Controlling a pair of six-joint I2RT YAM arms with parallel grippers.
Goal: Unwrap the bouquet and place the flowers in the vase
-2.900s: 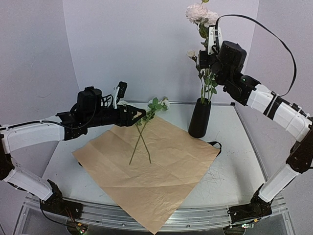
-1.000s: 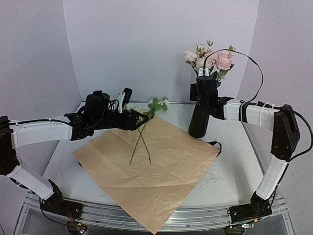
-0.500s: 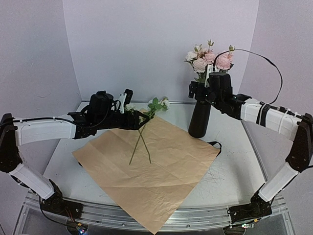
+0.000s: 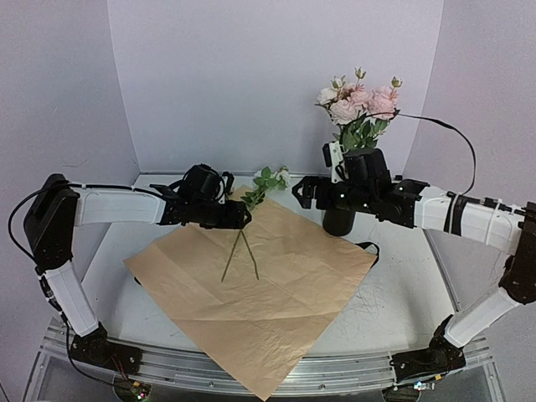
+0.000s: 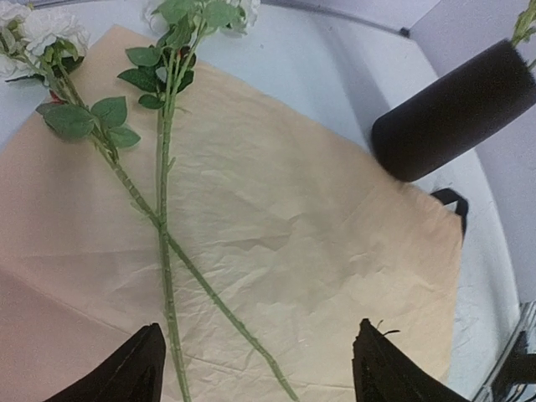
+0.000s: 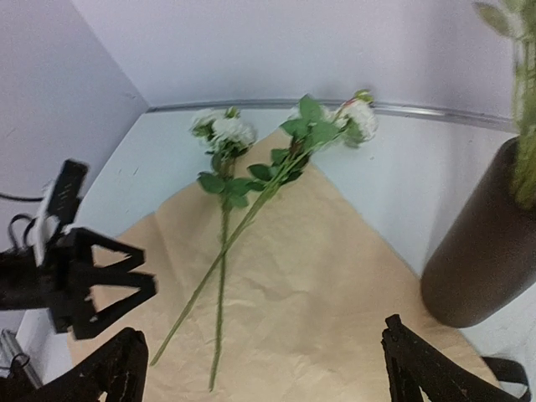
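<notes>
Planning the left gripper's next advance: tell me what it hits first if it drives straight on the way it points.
Most likely the two crossed flower stems on the tan paper sheet, lying ahead of the left gripper between its open jaws. Their distance is unclear.

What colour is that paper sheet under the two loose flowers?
Tan, plain and creased; the paper shows best in the left wrist view.

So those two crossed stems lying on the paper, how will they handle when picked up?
Probably floppy: the stems are long and thin, with blooms and leaves at one end, so they may droop head-first. Being crossed, lifting one could drag the other. They look light.
</notes>
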